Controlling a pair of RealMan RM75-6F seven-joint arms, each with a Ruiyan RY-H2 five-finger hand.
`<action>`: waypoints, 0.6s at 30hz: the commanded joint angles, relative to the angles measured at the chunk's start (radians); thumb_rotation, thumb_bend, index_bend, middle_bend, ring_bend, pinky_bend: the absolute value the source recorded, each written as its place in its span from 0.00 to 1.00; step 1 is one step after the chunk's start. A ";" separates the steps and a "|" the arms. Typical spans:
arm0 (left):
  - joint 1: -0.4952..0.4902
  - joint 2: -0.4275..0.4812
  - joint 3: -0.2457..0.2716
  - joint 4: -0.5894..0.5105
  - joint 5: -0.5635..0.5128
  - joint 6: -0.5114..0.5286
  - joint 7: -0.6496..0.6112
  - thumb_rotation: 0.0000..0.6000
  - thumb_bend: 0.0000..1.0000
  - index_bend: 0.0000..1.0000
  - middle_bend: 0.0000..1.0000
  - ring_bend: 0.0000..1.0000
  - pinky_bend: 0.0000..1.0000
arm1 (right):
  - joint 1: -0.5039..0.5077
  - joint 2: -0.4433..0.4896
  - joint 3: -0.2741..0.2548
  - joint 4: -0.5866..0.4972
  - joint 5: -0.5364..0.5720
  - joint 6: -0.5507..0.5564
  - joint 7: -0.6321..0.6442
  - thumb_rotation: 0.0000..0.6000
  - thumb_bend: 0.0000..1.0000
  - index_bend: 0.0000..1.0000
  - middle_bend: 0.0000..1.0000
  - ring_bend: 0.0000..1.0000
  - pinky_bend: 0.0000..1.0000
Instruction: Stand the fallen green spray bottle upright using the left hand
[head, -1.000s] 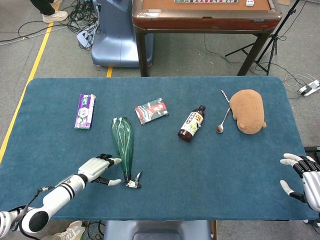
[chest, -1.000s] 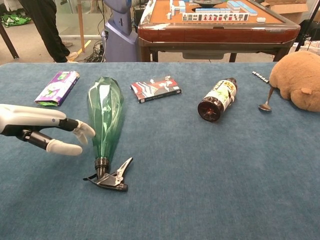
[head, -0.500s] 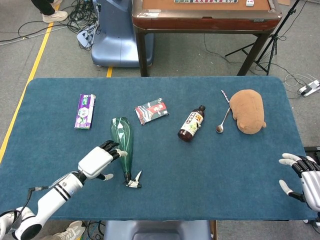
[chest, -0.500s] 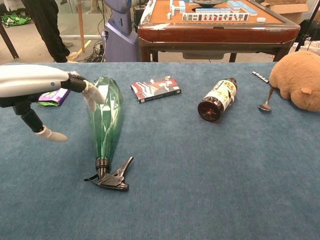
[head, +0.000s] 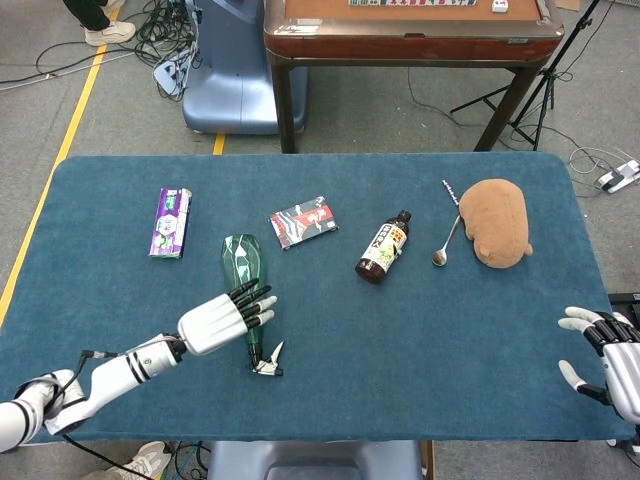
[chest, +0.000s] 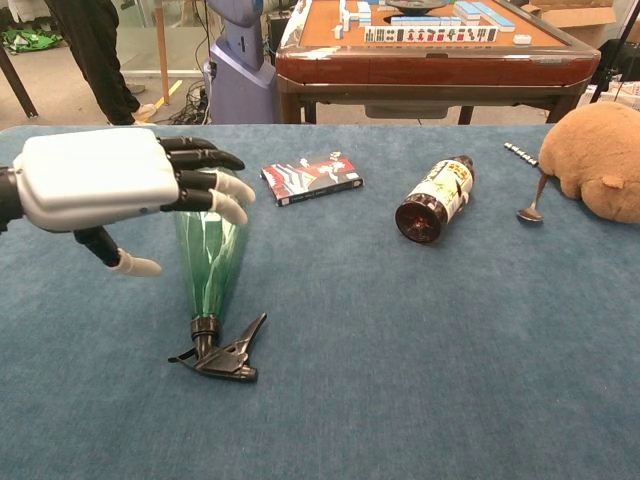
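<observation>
Green spray bottle (head: 246, 290) is seen lying flat on the worktop (head: 420, 330), now directly beneath the left hand (head: 222, 318), which has been raised over it, fingers spread and empty; no grasp is yet made.

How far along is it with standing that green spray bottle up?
Done: the left hand is positioned over the green spray bottle, fingers spread. In hand: nothing, no grip shows. Left: gripping the bottle, which lies flat on the table, and standing it up.
</observation>
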 joint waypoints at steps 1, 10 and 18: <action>-0.041 -0.047 0.027 0.076 0.047 -0.001 0.025 1.00 0.20 0.20 0.13 0.02 0.09 | 0.001 0.000 0.000 0.000 0.002 -0.002 -0.001 1.00 0.28 0.32 0.25 0.18 0.29; -0.092 -0.123 0.059 0.225 0.087 -0.013 0.064 1.00 0.20 0.19 0.13 0.02 0.09 | -0.001 0.001 0.000 0.001 0.005 -0.003 0.000 1.00 0.28 0.32 0.25 0.18 0.29; -0.112 -0.158 0.090 0.308 0.088 -0.022 0.086 1.00 0.20 0.20 0.13 0.02 0.09 | -0.005 0.002 -0.002 0.003 0.010 -0.003 0.002 1.00 0.28 0.32 0.25 0.18 0.29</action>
